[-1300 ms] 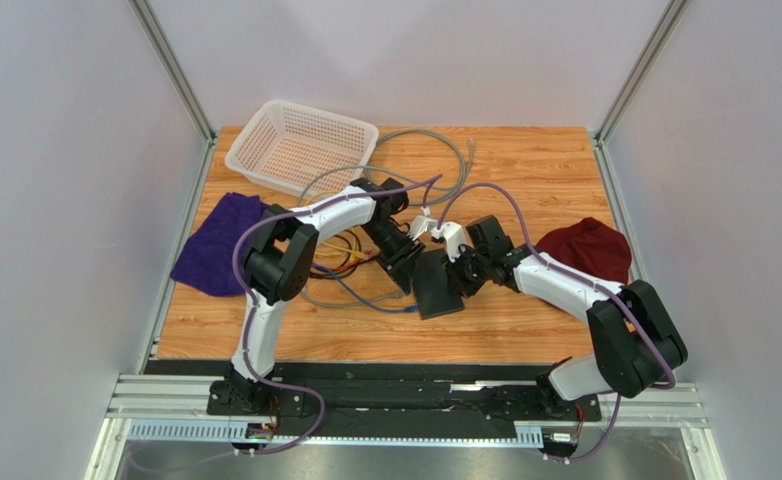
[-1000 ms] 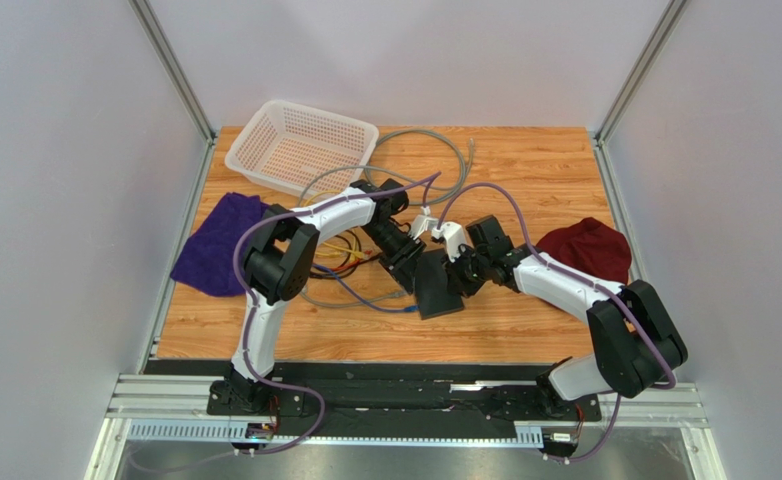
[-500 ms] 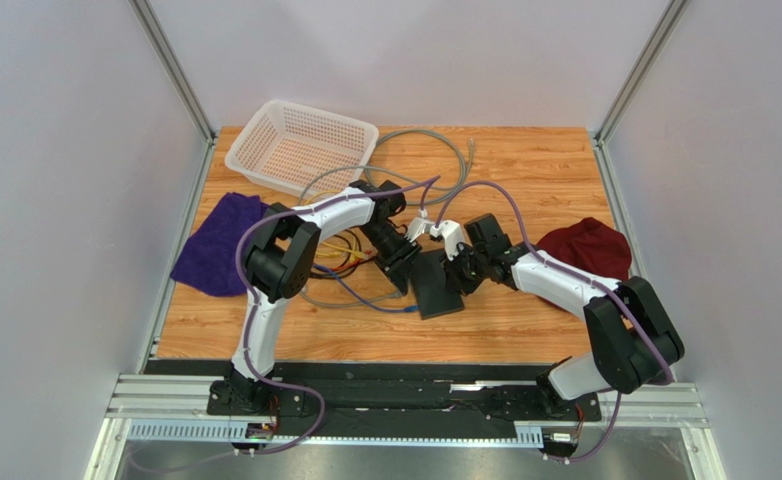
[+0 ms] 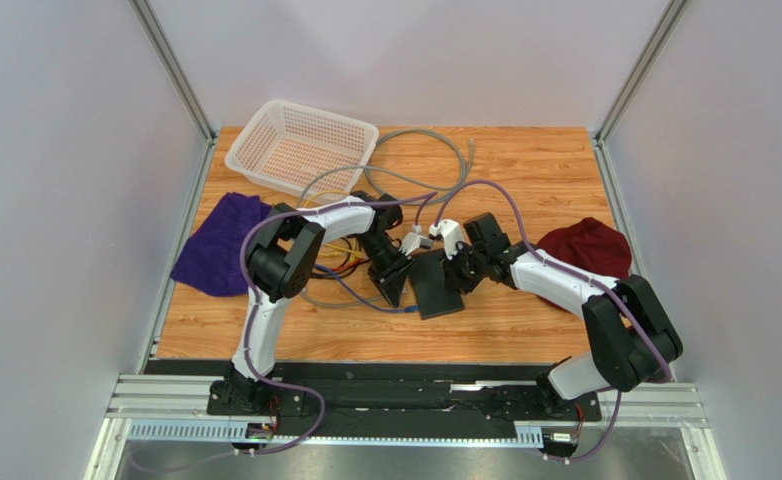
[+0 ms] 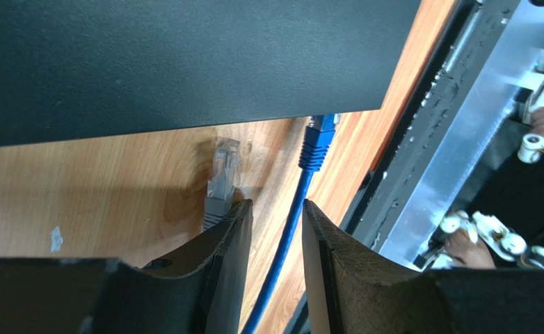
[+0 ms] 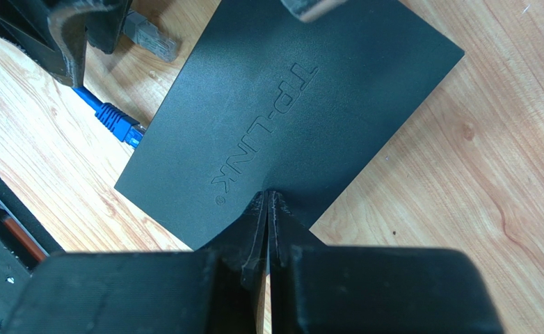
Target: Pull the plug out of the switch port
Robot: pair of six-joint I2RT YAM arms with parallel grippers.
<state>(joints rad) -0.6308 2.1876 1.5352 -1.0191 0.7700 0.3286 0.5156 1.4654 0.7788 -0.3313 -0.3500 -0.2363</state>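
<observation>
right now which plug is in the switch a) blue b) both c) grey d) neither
a: the blue plug has its tip in at the edge of the switch, while the grey plug lies clear of it on the table.

Seeing the left arm [image 4: 315,215] rising from its base, folded sharp at the elbow, forearm running right toward the centre, wrist tipped down low. Got the left gripper [image 5: 276,205] with its fingers [image 5: 219,243] a narrow gap apart, not touching each other. Pretty much mirrored on the right arm [image 4: 555,280]: elbow out to the right, forearm reaching left, wrist angled down. Got the right gripper [image 6: 268,198] pinched tight, only a hairline between the tips. Puts both wrists close together at the centre.
</observation>
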